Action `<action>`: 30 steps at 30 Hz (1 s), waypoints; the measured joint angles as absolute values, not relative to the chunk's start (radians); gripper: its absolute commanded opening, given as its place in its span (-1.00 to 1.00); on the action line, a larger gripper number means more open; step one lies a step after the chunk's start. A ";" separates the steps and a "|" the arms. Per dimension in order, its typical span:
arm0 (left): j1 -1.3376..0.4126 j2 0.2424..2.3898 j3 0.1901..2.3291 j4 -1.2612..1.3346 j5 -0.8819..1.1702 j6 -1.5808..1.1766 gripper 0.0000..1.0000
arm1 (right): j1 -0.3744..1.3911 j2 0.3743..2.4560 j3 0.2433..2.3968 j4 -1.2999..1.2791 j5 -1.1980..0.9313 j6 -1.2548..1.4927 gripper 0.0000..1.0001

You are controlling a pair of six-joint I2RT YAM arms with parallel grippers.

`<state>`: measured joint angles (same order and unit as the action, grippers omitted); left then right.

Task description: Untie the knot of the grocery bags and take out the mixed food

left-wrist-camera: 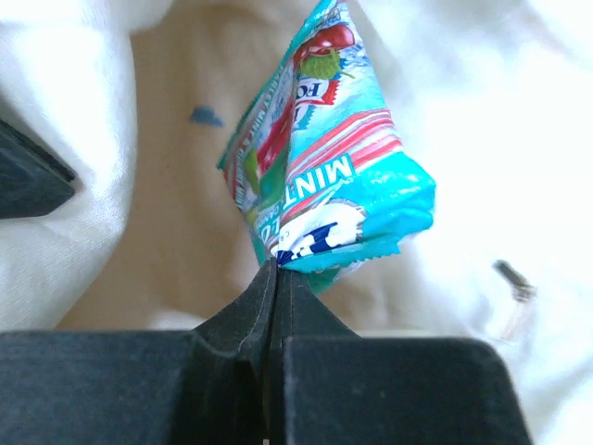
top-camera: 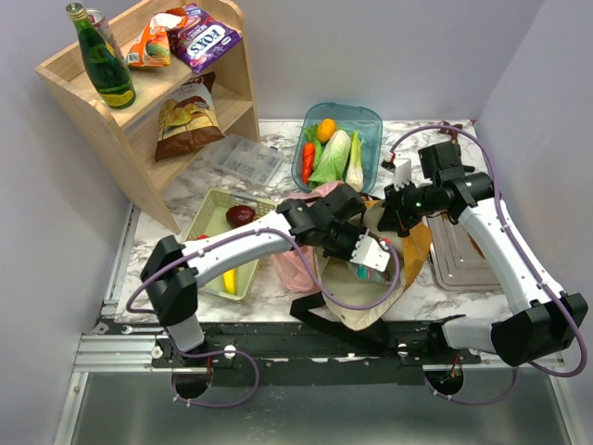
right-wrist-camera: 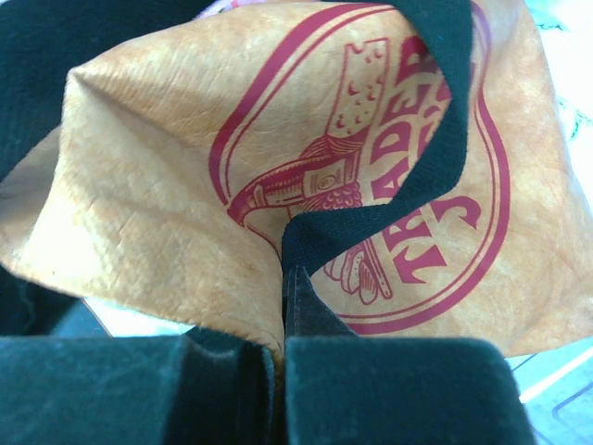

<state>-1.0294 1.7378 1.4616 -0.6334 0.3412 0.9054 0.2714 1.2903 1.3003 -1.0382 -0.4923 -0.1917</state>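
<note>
- Your left claw (left-wrist-camera: 275, 271) is clamped on the corner of a teal snack packet (left-wrist-camera: 338, 176), inside the tote (top-camera: 419, 248).
- Your right claw (right-wrist-camera: 283, 278) pinches the tote's rim by its black strap (right-wrist-camera: 371, 218).

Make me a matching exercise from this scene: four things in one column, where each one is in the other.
Things:
1. teal snack packet
2. green bottle
3. dark red fruit
4. tote

Places:
A. on top of the wooden shelf
B. clamped in the right gripper
C. in the pale-green tray
D. pinched in the left gripper

Pairs: 1-D, 2-A, 3-C, 4-B
</note>
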 measured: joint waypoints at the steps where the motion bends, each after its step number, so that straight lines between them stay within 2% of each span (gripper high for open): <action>1: -1.029 1.710 1.469 -0.669 0.375 0.905 -1.00 | 0.271 1.290 1.300 -1.038 -0.492 -0.192 -0.99; 8: -1.029 1.629 1.474 -0.845 0.495 0.938 -1.00 | 0.272 1.291 1.300 -1.037 -0.494 -0.200 -0.99; 13: -1.027 1.649 1.407 -0.912 0.516 0.942 -1.00 | 0.273 1.291 1.287 -1.044 -0.511 -0.232 -0.42; 17: -1.013 1.657 1.451 -0.953 0.574 0.907 -1.00 | 0.274 1.286 1.274 -1.052 -0.514 -0.261 0.03; 19: -1.001 1.657 1.507 -0.982 0.609 0.882 -1.00 | 0.274 1.277 1.274 -1.055 -0.519 -0.273 0.36; 21: -0.986 1.655 1.553 -1.004 0.643 0.855 -1.00 | 0.274 1.265 1.280 -1.070 -0.530 -0.290 0.54; 24: -0.948 1.655 1.608 -1.032 0.695 0.804 -1.00 | 0.274 1.240 1.301 -1.081 -0.553 -0.316 0.70; 30: -0.826 1.711 1.742 -1.083 0.796 0.679 -1.00 | 0.274 1.113 1.339 -1.074 -0.652 -0.355 0.71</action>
